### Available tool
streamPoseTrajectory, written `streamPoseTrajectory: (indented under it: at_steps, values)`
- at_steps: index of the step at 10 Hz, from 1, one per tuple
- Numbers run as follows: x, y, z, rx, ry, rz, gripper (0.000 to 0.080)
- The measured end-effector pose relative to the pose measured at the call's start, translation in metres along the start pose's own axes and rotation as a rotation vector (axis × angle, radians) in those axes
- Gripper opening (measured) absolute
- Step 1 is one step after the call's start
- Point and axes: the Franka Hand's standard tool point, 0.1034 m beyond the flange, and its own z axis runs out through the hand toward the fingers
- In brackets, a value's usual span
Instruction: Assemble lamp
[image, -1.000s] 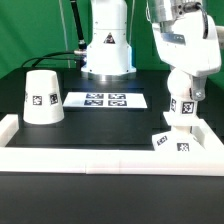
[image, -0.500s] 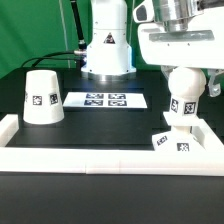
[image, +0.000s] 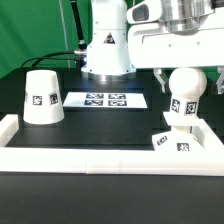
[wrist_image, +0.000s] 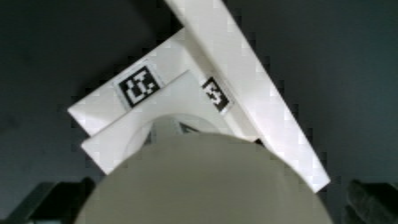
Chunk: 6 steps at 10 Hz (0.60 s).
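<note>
White shade (image: 42, 97) well apart from bulb (image: 185, 90); marker board (image: 105, 100) between.

- A black bench (image: 100, 130) fills the scene, its matte top evenly lit.
- A raised white rim (image: 90, 158) frames its front and sides.
- The marker board (image: 105, 100) lies flat mid-bench.
- Behind hangs a green backdrop (image: 35, 25), and a black cable (image: 60, 53) trails across.

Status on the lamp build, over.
Gripper open, fingers either side of bulb. Bulb standing on base plate, by the near rim. Shade apart, exterior view's left. No obstruction seen.
</note>
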Motion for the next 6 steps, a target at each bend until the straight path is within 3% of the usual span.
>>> streamPoseTrajectory:
  at_steps: [6]
  values:
    - [0.0041,0.0027,-0.0018,-0.029,0.014,-0.597,0.0699]
